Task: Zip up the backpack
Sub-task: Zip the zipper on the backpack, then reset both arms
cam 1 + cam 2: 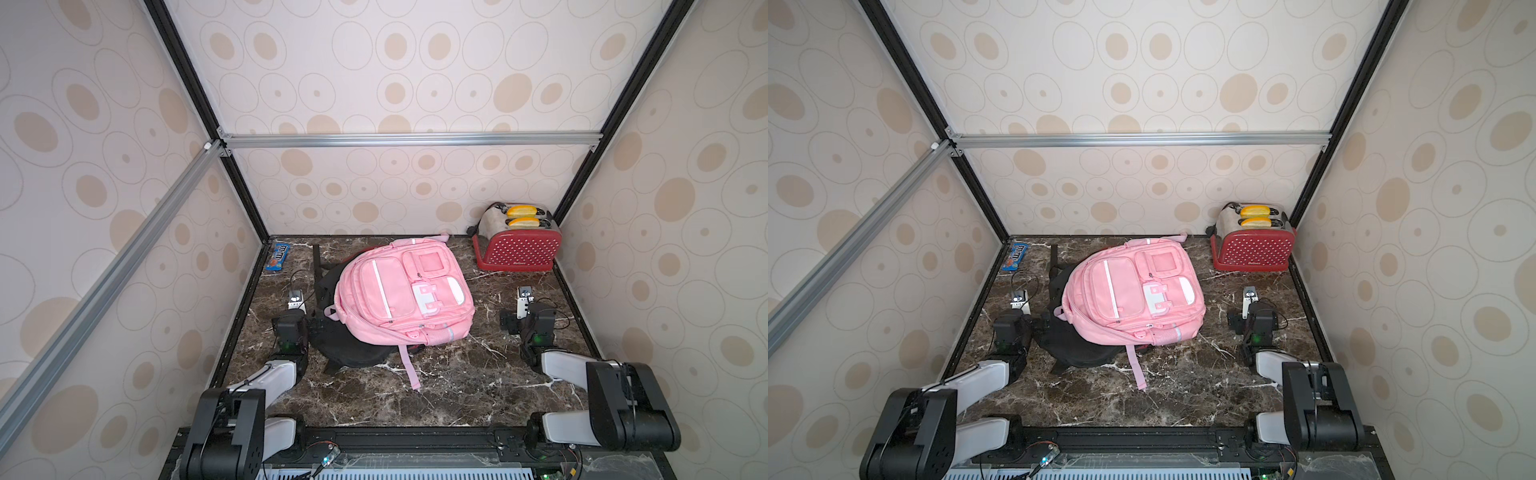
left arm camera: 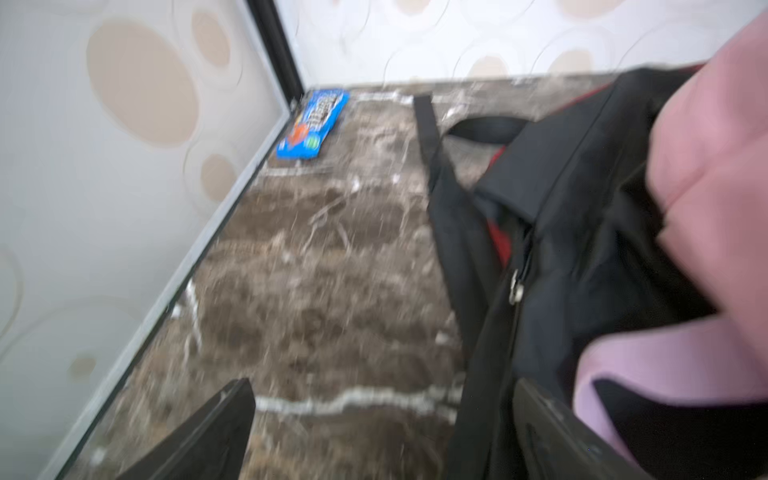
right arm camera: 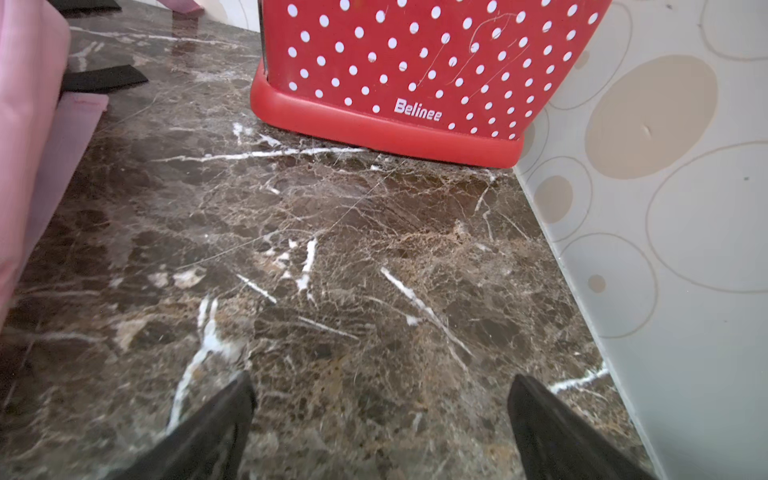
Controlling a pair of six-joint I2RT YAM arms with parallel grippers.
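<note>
Robot lab test cell dressed up as a home, not a real room. The enclosure is a black frame post [image 1: 183, 66] plus an aluminium extrusion bar [image 1: 411, 139], with panels skinned in circle-print wallpaper [image 1: 374, 62]. The marble-look bench [image 1: 457, 386] is walled on three sides. The left arm [image 1: 276, 372] and right arm [image 1: 567, 368] sit on a rail [image 1: 415, 440] at the open edge. Household props sit on the bench: a polka-dot toaster [image 1: 517, 247] and a candy pack [image 1: 279, 257].

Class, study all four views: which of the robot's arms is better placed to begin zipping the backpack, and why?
Left, probably. The left arm holds open jaws beside the black backpack, its zipper pull close ahead in the left wrist view. The right arm faces tabletop and the red toaster.
</note>
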